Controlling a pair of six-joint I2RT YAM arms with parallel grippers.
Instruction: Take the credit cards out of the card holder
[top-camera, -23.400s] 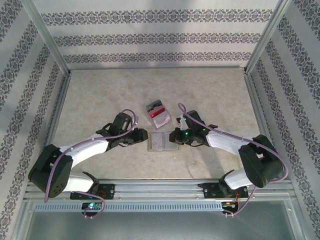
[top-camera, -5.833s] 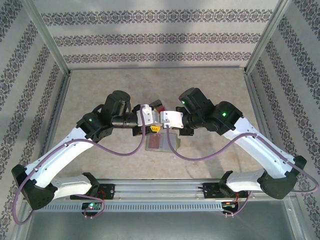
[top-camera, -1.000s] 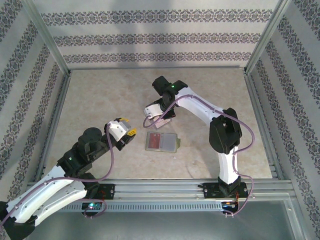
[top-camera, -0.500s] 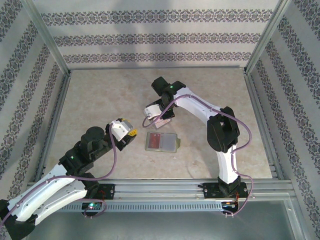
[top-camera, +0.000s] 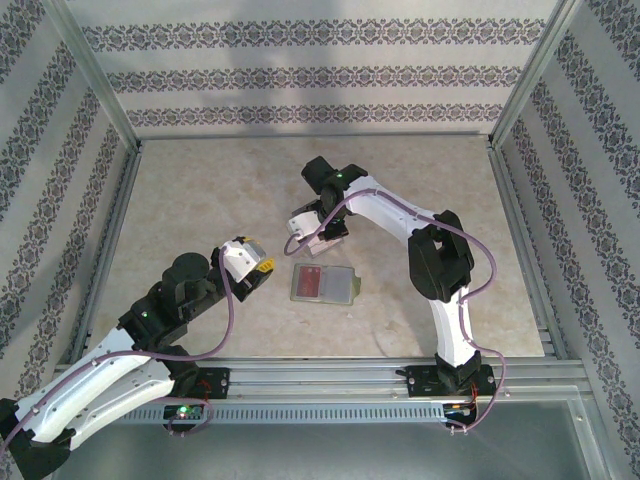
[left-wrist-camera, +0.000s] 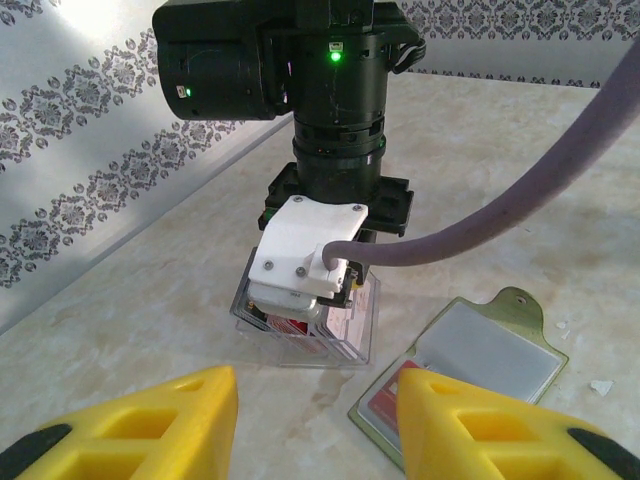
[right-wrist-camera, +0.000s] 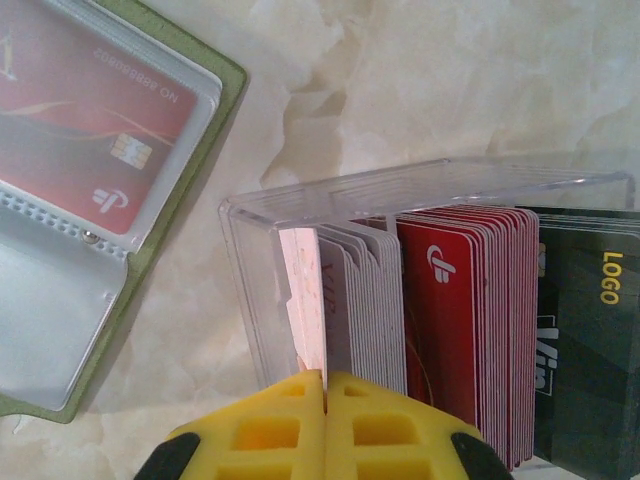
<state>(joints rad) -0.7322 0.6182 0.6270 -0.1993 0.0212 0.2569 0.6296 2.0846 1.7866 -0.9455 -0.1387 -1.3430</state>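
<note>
Arms have left the card holder on marbled table; left fingers spread, right fingers pressed together, seemingly pinching a pale pink card.

Beige marble-look table; three walls in pale wallpaper with grey damask bands; aluminium posts at far corners.

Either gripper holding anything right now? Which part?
Left gripper open, empty. Right gripper shut, seemingly pinching a pale pink card by its edge, in the clear plastic card box.
</note>
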